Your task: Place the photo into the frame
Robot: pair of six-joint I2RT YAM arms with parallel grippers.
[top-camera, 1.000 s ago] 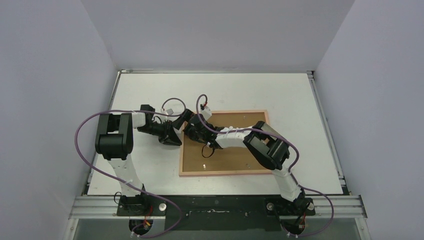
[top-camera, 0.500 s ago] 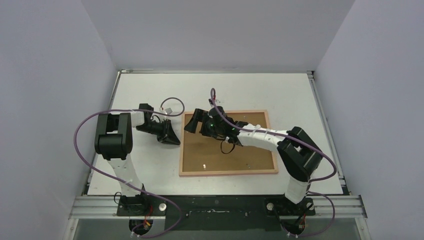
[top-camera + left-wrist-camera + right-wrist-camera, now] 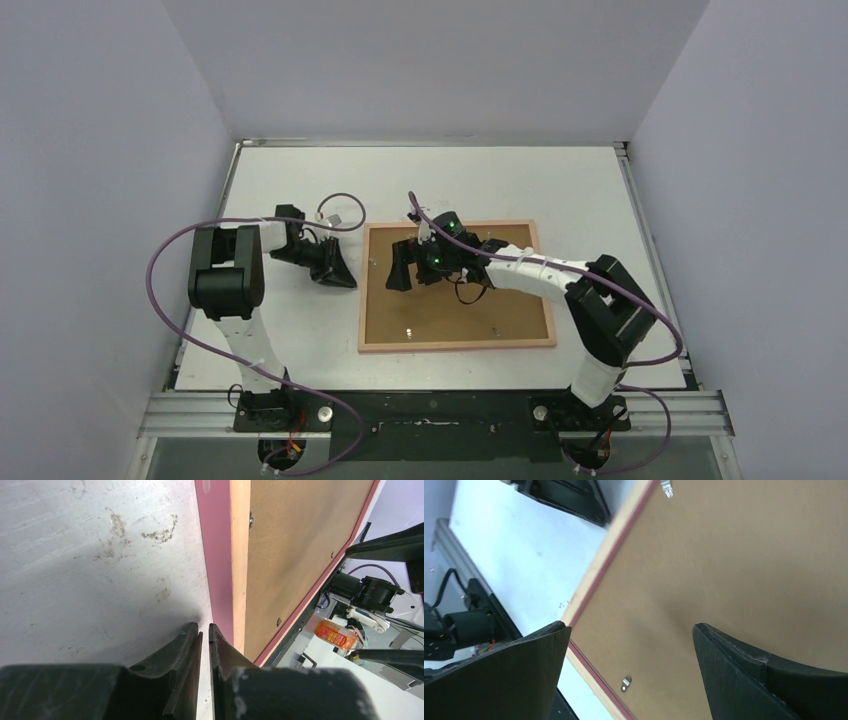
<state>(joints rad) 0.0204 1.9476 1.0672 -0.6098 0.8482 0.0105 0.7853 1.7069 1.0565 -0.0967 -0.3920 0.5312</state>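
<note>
frame (image 3: 455, 347): face down, backing panel (image 3: 500, 300) in, photo unseen; likely near done | left end effector (image 3: 205, 627) clenched, empty | right end effector (image 3: 631, 627) released above frame

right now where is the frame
In the top view the frame lies flat near the centre, brown back up; the left arm's shut fingers sit by its left edge, the right arm's open fingers over its far-left part.

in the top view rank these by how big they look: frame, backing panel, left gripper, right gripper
1. frame
2. backing panel, slightly smaller, set inside it
3. left gripper and right gripper: these look alike, so I can't rank them
</note>
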